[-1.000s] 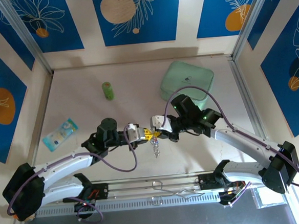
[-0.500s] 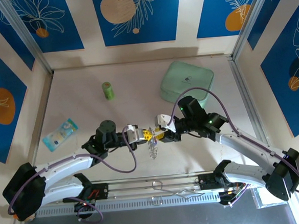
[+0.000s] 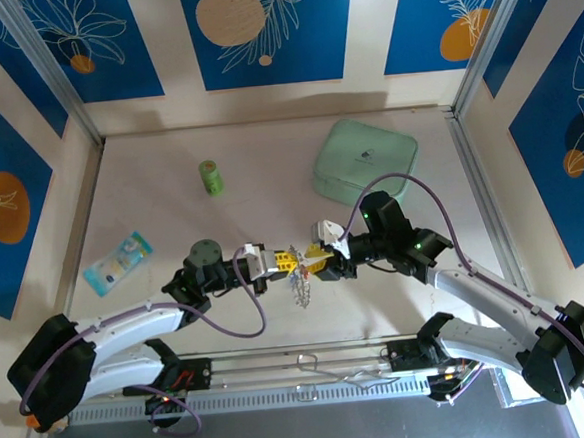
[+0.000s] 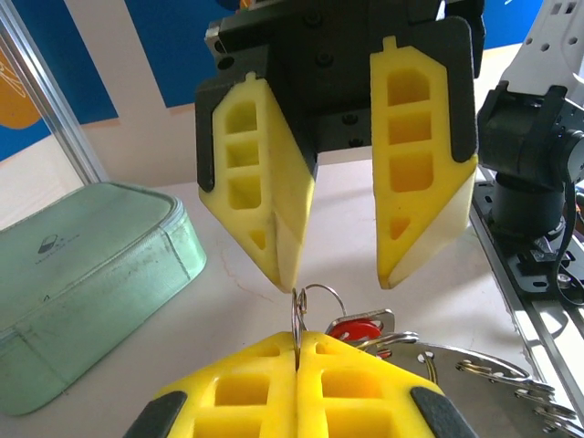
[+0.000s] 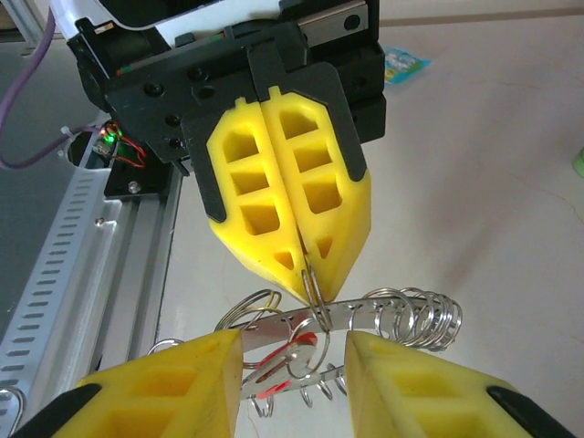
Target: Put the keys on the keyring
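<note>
Left gripper (image 5: 308, 269): clamped on the keyring (image 5: 401, 315) wire, holding it aloft.
Right gripper (image 4: 338, 274): part open, facing the pinch.
Red-tagged key (image 4: 354, 327): just beside the left fingertips.
Technique: hold the ring rigid; grip the key squarely, then thread slowly.

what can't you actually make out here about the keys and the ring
Top view: the keyring is too small to tell keys from its fringe pieces.
Left wrist: the shut left pincer covers where the red-tagged key joins; the keyring runs off the bottom-right edge.
Right wrist: the red tag sits behind the keyring's wire, between the fingers of the open right pincer, so whether it is threaded is unclear.
</note>
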Action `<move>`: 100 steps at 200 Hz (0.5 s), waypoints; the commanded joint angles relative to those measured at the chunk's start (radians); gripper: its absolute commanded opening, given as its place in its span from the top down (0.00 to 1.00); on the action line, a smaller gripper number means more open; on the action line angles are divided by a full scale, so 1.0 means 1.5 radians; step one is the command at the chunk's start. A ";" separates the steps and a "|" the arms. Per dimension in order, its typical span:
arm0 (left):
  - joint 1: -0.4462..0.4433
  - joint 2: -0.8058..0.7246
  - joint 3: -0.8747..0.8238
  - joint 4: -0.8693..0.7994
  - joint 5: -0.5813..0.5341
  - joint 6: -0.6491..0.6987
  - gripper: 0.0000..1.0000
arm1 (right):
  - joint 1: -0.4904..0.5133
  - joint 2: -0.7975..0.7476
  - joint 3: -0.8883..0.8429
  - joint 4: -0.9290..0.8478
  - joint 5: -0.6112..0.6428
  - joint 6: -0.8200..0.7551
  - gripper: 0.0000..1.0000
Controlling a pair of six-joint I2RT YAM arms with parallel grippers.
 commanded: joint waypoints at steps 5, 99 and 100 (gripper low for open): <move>-0.003 0.004 -0.003 0.059 0.024 -0.018 1.00 | -0.004 -0.008 -0.012 0.023 -0.041 0.019 0.64; -0.003 0.008 -0.003 0.069 0.031 -0.016 1.00 | -0.007 -0.009 -0.010 0.028 0.049 0.020 0.70; -0.003 0.008 -0.003 0.069 0.030 -0.015 1.00 | -0.007 -0.009 -0.010 0.027 0.049 0.021 0.71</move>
